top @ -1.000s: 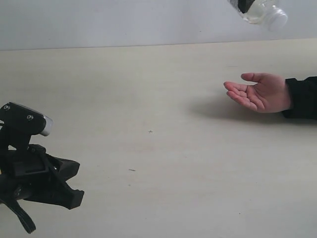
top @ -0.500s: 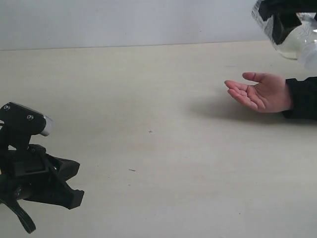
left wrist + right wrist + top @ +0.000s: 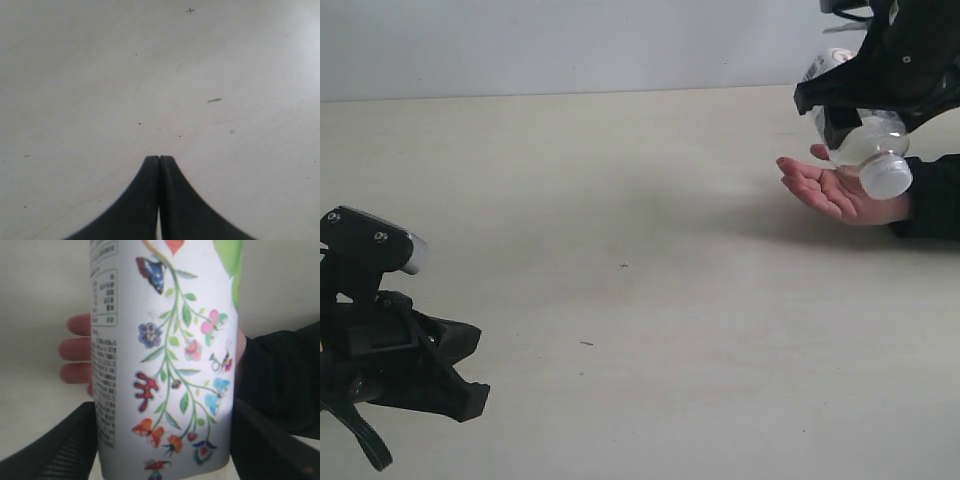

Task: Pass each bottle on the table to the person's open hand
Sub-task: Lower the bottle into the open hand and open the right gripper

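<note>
The left tool (image 3: pixel 460 390) sits low at the left edge of the counter (image 3: pixel 620 180), well apart from everything else. Its jaws are pressed fully together in the left wrist view, with nothing between them. The middle of the counter carries only a few small dark marks (image 3: pixel 623 265). Further right, the hand (image 3: pixel 830 190) is held open, palm up and fingers pointing left, just above the counter surface. Directly over the palm, the right tool (image 3: pixel 855 110) grips a clear bottle (image 3: pixel 865 148) by its body. The jaws stand wide apart, one on each side of the white label (image 3: pixel 165 350), which is printed with flowers and butterflies. The bottle is tilted, with its white cap (image 3: pixel 886 176) lowest and nearest the wrist. Contact between bottle and palm cannot be determined. A black sleeve (image 3: pixel 932 200) covers the arm at the right edge.
</note>
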Robot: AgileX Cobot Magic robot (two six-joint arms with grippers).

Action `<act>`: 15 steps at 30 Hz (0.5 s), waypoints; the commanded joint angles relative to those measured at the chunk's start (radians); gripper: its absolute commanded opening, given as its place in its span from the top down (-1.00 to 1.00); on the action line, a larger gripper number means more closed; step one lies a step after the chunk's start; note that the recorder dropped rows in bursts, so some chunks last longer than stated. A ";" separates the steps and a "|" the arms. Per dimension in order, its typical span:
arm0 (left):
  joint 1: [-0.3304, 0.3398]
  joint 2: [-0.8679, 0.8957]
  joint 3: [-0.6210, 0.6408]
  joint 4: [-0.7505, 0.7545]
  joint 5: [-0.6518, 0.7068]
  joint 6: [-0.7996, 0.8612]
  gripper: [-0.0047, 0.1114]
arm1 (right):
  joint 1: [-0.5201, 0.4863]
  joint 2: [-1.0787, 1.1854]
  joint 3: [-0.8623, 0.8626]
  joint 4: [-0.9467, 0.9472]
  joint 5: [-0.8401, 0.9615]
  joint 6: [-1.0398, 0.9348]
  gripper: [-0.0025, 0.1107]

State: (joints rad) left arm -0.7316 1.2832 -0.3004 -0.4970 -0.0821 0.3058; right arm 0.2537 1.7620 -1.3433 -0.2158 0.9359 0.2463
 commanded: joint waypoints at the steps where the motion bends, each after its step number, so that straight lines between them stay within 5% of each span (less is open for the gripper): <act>1: 0.002 -0.007 0.005 -0.002 -0.013 0.001 0.90 | -0.006 0.072 0.002 -0.068 -0.028 0.050 0.96; 9: 0.002 -0.007 0.005 -0.002 -0.013 0.001 0.90 | -0.006 0.146 0.010 -0.094 -0.075 0.061 0.92; 12: 0.002 -0.007 0.005 -0.002 -0.013 0.001 0.90 | -0.006 0.156 0.010 -0.098 -0.077 0.061 0.71; 15: 0.002 -0.007 0.005 -0.002 -0.013 0.001 0.90 | -0.006 0.156 0.010 -0.098 -0.077 0.056 0.28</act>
State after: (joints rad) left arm -0.7316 1.2832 -0.3004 -0.4970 -0.0821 0.3058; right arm 0.2537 1.9173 -1.3350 -0.3037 0.8696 0.3084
